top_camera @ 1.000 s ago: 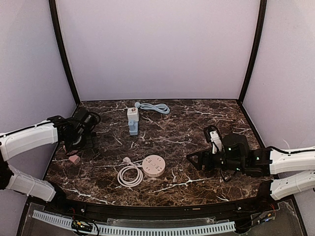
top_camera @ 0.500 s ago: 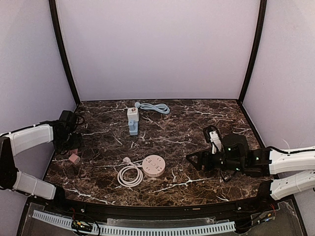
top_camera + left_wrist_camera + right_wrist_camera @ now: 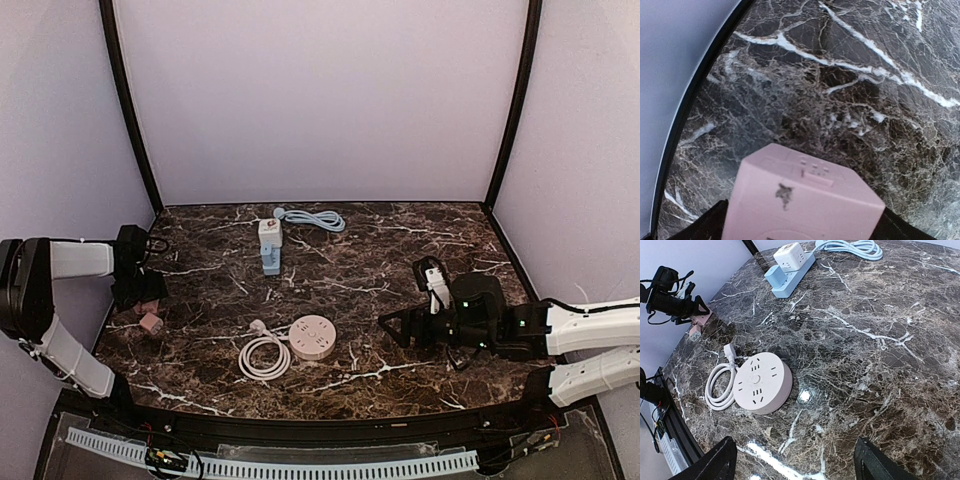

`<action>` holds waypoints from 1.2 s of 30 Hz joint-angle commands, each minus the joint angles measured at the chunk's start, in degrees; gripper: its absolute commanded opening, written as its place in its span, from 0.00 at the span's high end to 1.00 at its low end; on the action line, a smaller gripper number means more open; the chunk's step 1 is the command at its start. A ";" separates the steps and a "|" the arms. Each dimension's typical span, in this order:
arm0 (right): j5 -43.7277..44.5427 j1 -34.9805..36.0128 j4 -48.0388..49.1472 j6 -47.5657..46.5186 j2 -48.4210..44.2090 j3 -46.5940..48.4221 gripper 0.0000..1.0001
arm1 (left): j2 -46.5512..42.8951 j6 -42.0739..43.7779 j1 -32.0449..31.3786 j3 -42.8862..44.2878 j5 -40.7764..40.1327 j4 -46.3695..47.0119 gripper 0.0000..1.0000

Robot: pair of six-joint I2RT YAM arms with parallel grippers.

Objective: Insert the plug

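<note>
Well, L pincer [image 3: 802, 225] wide, fingers either side of other pink piece just behind pink cube plug [image 3: 800, 195]; contact unclear. Cube sits on worktop [image 3: 400, 250] by its left edge, no real long axis. Round socket hub [image 3: 312, 337] lies to cube's right. R pincer [image 3: 795, 455] wide, empty, well apart, so L arm's nearer.

The table [image 3: 400, 250] is shiny dark marble. The round socket [image 3: 311, 337] and the pink cube [image 3: 800, 200] at nine o'clock look like smooth plastic.

Marble table [image 3: 400, 250] — round socket [image 3: 311, 337], blue strip [image 3: 271, 255], pink cube [image 3: 151, 322]
</note>
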 commanded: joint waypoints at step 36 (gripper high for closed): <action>-0.66 -0.14 1.85 -0.61 2.39 0.55 0.21 | -4.67 0.91 -7.84 1.12 4.17 2.03 0.69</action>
